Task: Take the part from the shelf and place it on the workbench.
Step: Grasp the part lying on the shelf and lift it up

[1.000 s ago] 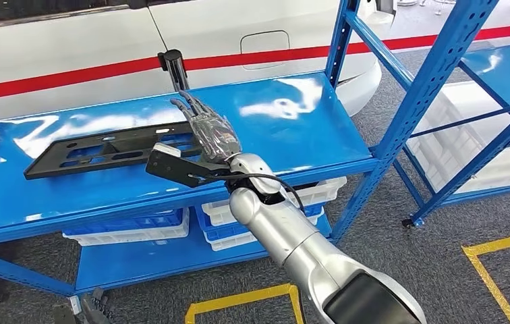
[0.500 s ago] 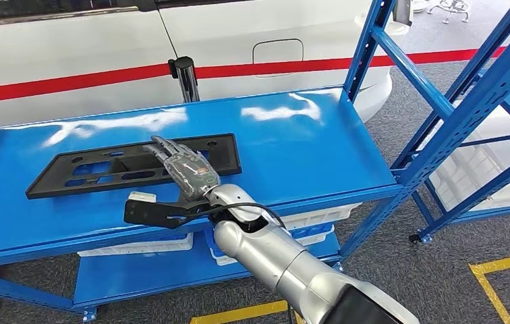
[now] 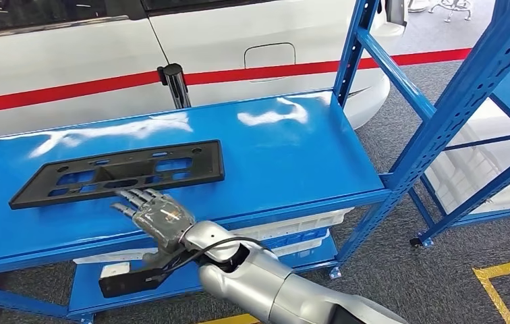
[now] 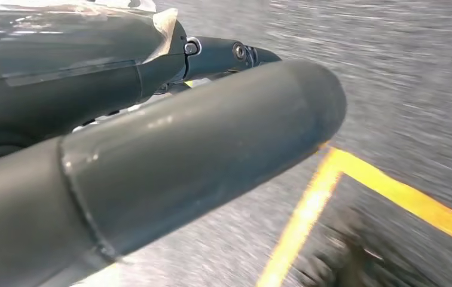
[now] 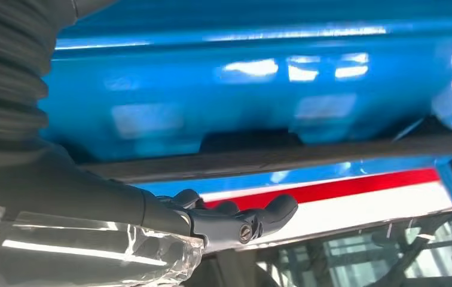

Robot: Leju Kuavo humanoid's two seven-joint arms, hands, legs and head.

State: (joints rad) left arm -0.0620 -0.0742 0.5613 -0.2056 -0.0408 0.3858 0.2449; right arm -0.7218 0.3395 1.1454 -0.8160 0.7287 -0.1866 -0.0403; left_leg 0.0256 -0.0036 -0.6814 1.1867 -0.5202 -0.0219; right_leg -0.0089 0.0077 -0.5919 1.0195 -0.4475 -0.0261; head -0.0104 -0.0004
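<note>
The black part (image 3: 121, 173) lies flat on the blue shelf (image 3: 293, 155), toward its left end. The right hand (image 3: 154, 214), fingers spread and empty, hovers at the front edge beside it. A white car (image 3: 70, 61) stands behind. The left hand (image 4: 152, 149) hangs over grey floor (image 4: 403, 78); it is open and empty.

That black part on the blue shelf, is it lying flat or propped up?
Lying flat. The black part rests full length on the blue shelf; the right hand hovers near, fingers spread, holding nothing.

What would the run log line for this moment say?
stage: reaching | right hand: open, near part's front edge | part: flat on shelf, ungrasped
</note>
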